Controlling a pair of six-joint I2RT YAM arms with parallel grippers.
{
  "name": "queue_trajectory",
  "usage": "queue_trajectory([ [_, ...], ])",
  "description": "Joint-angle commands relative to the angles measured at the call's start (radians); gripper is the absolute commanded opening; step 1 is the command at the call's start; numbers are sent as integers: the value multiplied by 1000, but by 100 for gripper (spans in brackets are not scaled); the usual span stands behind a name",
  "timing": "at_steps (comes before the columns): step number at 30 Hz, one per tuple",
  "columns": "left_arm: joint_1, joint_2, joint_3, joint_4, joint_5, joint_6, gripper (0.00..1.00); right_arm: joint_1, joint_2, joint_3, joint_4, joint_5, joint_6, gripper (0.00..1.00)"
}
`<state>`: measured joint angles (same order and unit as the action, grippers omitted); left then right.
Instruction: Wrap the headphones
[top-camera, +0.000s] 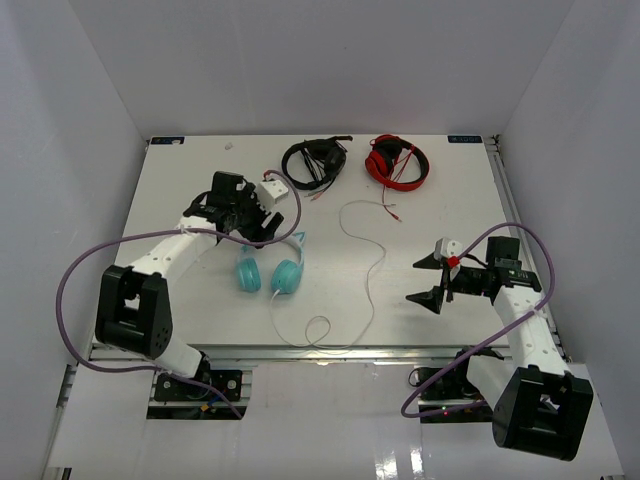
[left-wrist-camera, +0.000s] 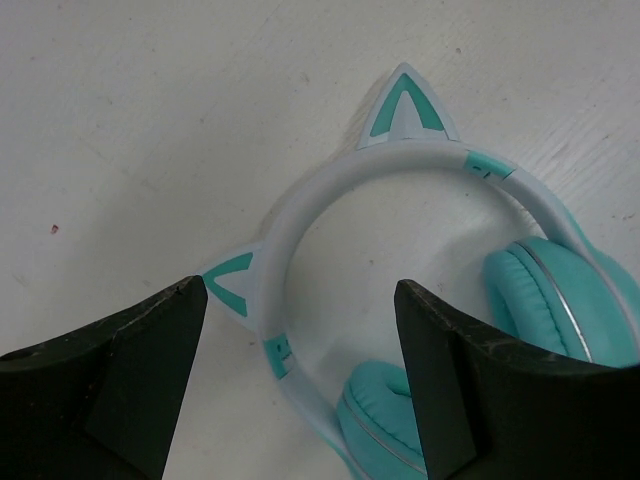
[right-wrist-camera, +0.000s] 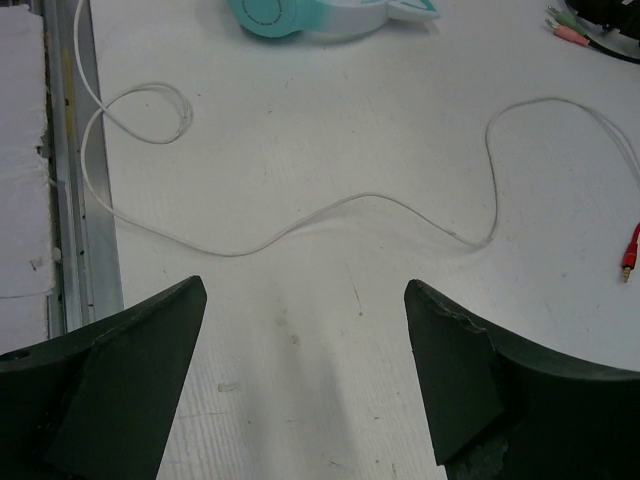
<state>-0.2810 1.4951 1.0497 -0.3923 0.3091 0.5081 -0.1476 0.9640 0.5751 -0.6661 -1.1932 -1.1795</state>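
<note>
The teal headphones (top-camera: 288, 277) lie flat on the white table left of centre, with the whitish cat-ear headband (left-wrist-camera: 300, 200) toward the back. My left gripper (top-camera: 262, 228) is open and hovers over the headband. In the left wrist view the left gripper (left-wrist-camera: 300, 330) straddles the band and one ear cup (left-wrist-camera: 560, 300) without touching. The thin white cable (top-camera: 372, 290) runs from the cups to a loop near the front edge, then winds back toward the middle. My right gripper (top-camera: 430, 280) is open and empty to the right of the cable. In the right wrist view the right gripper (right-wrist-camera: 305, 320) is just short of the cable (right-wrist-camera: 330, 205).
Black headphones (top-camera: 315, 160) and red headphones (top-camera: 397, 160) lie at the back centre. The red one's thin cable ends in a red plug (right-wrist-camera: 630, 260) near the white cable. A metal rail (top-camera: 320, 352) runs along the table's front edge. White walls enclose the table.
</note>
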Motion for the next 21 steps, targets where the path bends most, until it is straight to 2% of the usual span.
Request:
queue_trajectory([
  [1,-2,73,101,-125,122,325,83,7,-8,9,-69,-57,-146,85],
  [4,4,135,117,-158,254,509,77,8,1,21,-102,-57,-181,83],
  [9,13,252,199,-224,380,605,70,8,11,36,-147,-73,-221,82],
  [12,6,319,231,-239,381,652,64,8,11,40,-160,-75,-232,82],
  [21,3,395,237,-184,315,662,61,8,13,54,-230,-98,-297,82],
])
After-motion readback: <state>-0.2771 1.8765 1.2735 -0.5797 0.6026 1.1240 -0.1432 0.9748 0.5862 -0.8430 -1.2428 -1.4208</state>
